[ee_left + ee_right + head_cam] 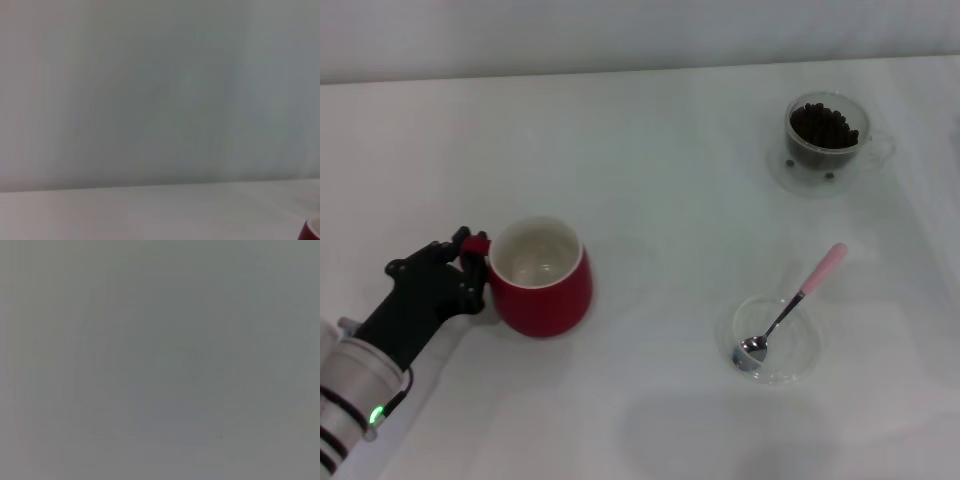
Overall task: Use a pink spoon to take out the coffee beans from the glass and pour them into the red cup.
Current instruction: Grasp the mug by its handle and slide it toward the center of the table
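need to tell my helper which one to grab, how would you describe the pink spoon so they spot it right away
On the white table, look to the robot's right side, nearer than the glass of coffee beans. There sits a shallow clear dish, and the pink spoon leans in it, metal bowl down. It is the only utensil, with a pale pink handle sticking out over the rim.

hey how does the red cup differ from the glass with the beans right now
The red cup is opaque, larger and empty inside; the glass is clear, smaller and holds coffee beans. The left gripper is at the cup's handle; nothing touches the glass. Both stand upright.
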You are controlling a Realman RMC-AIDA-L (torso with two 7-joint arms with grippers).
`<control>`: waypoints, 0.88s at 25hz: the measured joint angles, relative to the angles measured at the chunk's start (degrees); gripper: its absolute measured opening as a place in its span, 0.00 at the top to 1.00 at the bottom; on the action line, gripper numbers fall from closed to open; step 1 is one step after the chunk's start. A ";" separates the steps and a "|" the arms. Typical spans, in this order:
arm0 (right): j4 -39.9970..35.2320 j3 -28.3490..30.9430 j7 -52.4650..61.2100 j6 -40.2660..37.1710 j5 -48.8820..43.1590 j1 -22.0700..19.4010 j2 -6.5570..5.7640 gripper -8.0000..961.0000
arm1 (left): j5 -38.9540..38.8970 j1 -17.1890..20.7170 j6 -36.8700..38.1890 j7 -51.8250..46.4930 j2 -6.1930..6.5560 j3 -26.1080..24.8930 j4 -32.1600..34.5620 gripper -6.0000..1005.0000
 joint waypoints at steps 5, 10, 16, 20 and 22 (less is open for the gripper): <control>0.00 0.09 0.61 0.34 0.08 -0.05 0.00 0.31 | 2.92 -1.98 2.78 -0.01 0.03 0.02 -1.27 0.84; -0.01 0.09 0.66 0.62 0.10 -0.13 0.00 0.31 | 4.47 -2.80 3.59 0.02 -0.05 0.01 -2.12 0.84; -0.08 0.09 0.69 0.74 0.10 -0.09 -0.01 0.31 | 4.97 -3.87 4.66 0.01 -0.04 0.02 -2.33 0.84; 0.00 0.09 0.70 0.76 0.10 -0.21 -0.06 0.31 | 5.31 -4.65 6.46 0.00 -0.04 0.02 -3.18 0.84; 0.00 0.09 0.75 0.77 0.10 -0.22 -0.08 0.31 | 6.58 -5.15 7.13 -0.03 -0.01 0.02 -3.51 0.84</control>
